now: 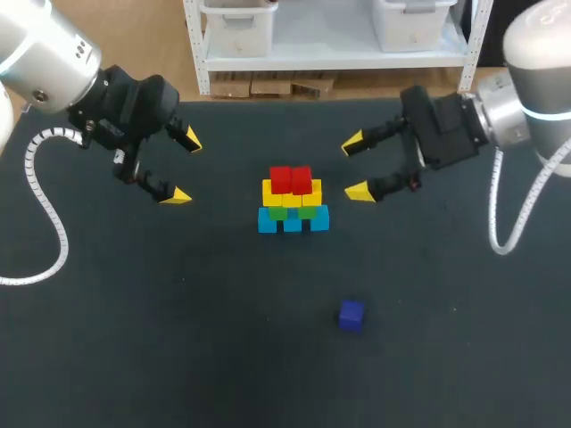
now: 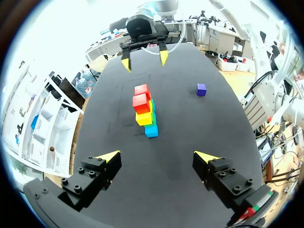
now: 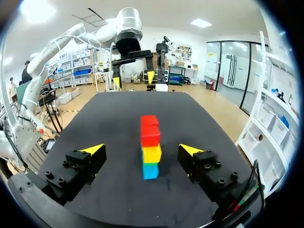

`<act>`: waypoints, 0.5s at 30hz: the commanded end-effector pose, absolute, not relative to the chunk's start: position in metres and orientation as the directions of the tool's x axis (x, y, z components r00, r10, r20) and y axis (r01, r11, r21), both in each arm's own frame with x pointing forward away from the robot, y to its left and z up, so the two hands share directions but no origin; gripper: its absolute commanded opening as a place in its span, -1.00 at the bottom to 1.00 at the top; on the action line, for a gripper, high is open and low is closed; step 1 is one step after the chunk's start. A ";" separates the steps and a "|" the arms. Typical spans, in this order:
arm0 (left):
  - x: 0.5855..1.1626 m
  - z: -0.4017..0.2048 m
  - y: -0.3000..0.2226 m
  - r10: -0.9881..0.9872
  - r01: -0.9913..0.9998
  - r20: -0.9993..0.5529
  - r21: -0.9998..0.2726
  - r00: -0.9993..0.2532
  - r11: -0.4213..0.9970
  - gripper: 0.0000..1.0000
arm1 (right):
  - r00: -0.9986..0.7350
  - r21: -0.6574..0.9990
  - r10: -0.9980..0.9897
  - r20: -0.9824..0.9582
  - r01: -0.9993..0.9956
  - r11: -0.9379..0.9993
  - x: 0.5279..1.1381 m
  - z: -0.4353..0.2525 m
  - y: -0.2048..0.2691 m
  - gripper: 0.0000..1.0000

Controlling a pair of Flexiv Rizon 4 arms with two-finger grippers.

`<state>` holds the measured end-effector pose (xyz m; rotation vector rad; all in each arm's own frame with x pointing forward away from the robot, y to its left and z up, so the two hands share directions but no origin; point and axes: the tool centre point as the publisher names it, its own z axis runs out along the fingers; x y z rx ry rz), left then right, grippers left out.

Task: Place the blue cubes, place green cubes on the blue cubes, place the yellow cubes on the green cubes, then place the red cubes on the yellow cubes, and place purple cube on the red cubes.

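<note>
Ok, head view: stepped pile mid-table on the dark matte table (image 1: 178,339). A row of light blue cubes (image 1: 293,220) forms the base, with green cubes (image 1: 293,212) on them, yellow cubes (image 1: 291,195) above and two red cubes (image 1: 291,179) on top. All are plain, square-edged blocks. The small purple cube (image 1: 351,315) lies alone at 5 o'clock from the pile, well apart. Left pincer (image 1: 184,168) at 9 o'clock, right pincer (image 1: 356,167) at 2 o'clock. Both are spread, wedge-shaped yellow tips (image 1: 192,140) holding nothing.

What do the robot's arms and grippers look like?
Silver-grey left arm and right arm, the right with a light-blue ring. Black left gripper and right gripper with yellow wedge tips. A ribbed white cable hangs from the left, a smooth white cable from the right.
</note>
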<state>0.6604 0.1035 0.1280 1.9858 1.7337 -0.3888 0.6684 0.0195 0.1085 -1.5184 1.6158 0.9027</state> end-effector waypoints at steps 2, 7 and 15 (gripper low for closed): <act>0.660 0.128 0.104 0.847 0.982 -0.505 0.165 0.163 -0.091 1.00 | -0.062 -0.016 -0.503 -0.862 -0.989 0.149 0.626 0.110 0.007 1.00; 0.660 0.128 0.104 0.847 0.982 -0.505 0.165 0.163 -0.091 1.00 | -0.108 -0.008 -0.484 -0.868 -0.973 0.230 0.595 0.101 0.006 1.00; 0.660 0.128 0.104 0.847 0.982 -0.505 0.165 0.163 -0.091 1.00 | -0.161 0.028 -0.463 -0.872 -0.960 0.280 0.551 0.076 0.011 1.00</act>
